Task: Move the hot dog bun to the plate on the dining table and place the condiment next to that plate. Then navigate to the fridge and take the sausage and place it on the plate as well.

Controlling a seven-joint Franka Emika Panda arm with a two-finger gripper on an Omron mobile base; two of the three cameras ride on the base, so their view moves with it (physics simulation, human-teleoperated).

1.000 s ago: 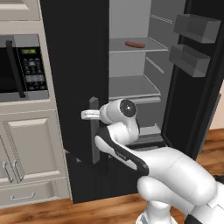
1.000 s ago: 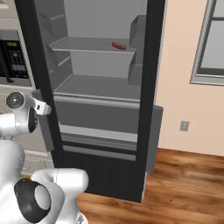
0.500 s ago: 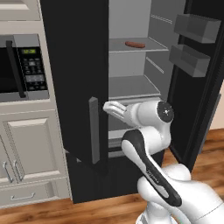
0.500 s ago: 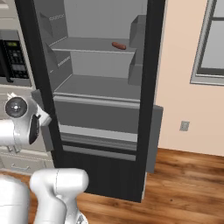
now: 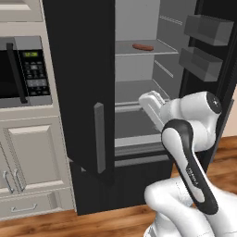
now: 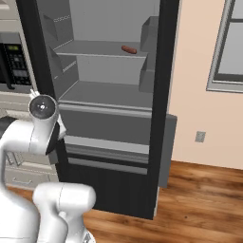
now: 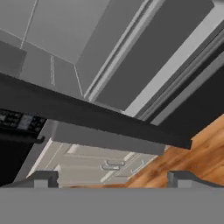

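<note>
Closest to the base, the white arm is folding upward in front of the fridge [image 5: 83,83], and its gripper [image 5: 150,104] is sitting level with the fridge's lower shelf, outside the opening. Its two finger tips [image 7: 43,178] are standing wide apart with nothing between them, so the hand is empty. Along the gripper, the hand camera is looking past the dark edge of the fridge door toward wooden floor and pale cabinet drawers [image 7: 105,164].

Left of the fridge, a microwave [image 5: 21,71] is sitting in the cream cabinets. Both fridge doors are standing open, the right one carrying dark bins [image 5: 206,30].

Farthest in, the sausage [image 5: 142,46] is lying on the upper shelf, near the shelf's front edge, well above the gripper and untouched; the right base view shows it [image 6: 129,49] toward the right side of that shelf.

Judging from this, the drive to the fridge looks finished and the fridge is open. Reaching up, grasping the sausage and carrying it to the plate are left. The bun, sauce bottle and plate are out of sight, so their steps cannot be judged.
</note>
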